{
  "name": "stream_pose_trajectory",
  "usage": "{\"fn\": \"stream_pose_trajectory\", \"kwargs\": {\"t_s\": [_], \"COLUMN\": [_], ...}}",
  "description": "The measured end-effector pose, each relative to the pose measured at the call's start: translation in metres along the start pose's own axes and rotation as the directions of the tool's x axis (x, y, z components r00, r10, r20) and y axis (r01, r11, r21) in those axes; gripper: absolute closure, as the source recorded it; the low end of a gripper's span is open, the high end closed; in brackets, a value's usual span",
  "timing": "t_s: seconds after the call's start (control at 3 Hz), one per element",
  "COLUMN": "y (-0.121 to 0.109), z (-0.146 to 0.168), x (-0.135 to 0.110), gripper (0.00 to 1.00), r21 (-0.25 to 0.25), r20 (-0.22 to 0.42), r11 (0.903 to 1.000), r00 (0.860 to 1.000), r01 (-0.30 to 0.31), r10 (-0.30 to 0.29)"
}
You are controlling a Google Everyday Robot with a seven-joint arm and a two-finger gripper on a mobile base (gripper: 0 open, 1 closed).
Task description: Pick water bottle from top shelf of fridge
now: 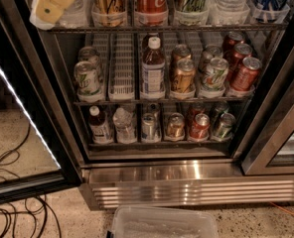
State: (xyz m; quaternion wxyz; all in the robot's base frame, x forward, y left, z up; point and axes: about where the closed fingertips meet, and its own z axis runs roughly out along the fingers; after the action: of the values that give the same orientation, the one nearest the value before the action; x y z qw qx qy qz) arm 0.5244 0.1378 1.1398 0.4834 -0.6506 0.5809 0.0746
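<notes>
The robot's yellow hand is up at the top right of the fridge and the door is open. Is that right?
Not quite. The gripper is at the top left of the fridge, in front of the top shelf, not at the top right. The door is open, just as you said. The camera view shows this.
</notes>
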Motion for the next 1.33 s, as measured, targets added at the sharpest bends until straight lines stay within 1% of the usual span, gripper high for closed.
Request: {"fn": "stream_pose_trajectory", "kwargs": {"t_s": [0.33, 0.67, 1.0, 1.33], "y": [0.014, 0.037, 0.069, 0.082], "z": [0.005, 0.044, 0.085, 0.094], "x": [-0.01, -0.014, 0.0, 0.011], "gripper": [0.0, 0.0, 0.0, 0.0], "r21": [0.092, 0.178, 0.243, 0.284], "r20": [-0.051, -0.074, -0.113, -0.192], "r11": [0.9958, 0.9838, 0.969, 0.957], "r00": [0.999, 0.997, 0.993, 0.981], "r01": [0.004, 0.019, 0.046, 0.058], "r10": [0.001, -0.005, -0.019, -0.003]}}
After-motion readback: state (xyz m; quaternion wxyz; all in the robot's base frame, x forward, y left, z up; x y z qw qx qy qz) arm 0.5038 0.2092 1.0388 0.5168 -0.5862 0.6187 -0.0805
